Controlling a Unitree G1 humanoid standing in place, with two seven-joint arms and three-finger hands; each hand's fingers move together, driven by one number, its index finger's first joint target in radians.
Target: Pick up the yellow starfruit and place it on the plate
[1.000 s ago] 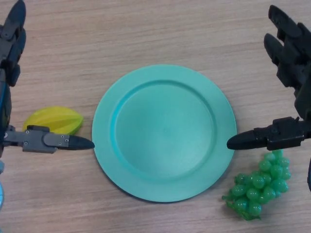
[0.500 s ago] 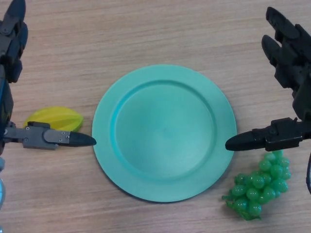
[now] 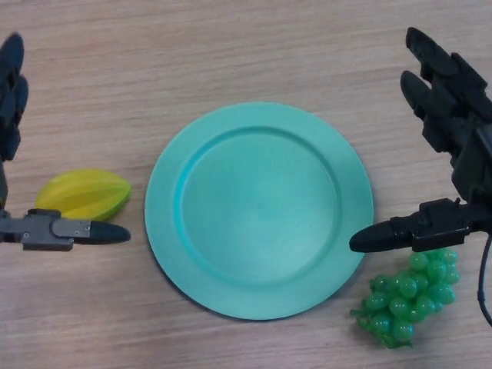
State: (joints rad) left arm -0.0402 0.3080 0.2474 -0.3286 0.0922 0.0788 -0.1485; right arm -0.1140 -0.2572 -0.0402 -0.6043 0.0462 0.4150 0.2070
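The yellow starfruit [image 3: 84,193] lies on the wooden table just left of the teal plate [image 3: 259,209], which has nothing on it. My left hand [image 3: 54,231] is open at the left edge. Its thumb lies just in front of the starfruit and its fingers [image 3: 11,84] point up beyond it, so the fruit sits in the gap, untouched. My right hand [image 3: 453,138] is open at the right edge, with its thumb [image 3: 400,233] at the plate's right rim.
A bunch of green grapes [image 3: 407,297] lies at the front right, just below my right thumb and beside the plate's rim.
My left hand has drawn back to the left and a little down, uncovering more of the starfruit. My right hand has shifted slightly left and down. The starfruit has not moved.
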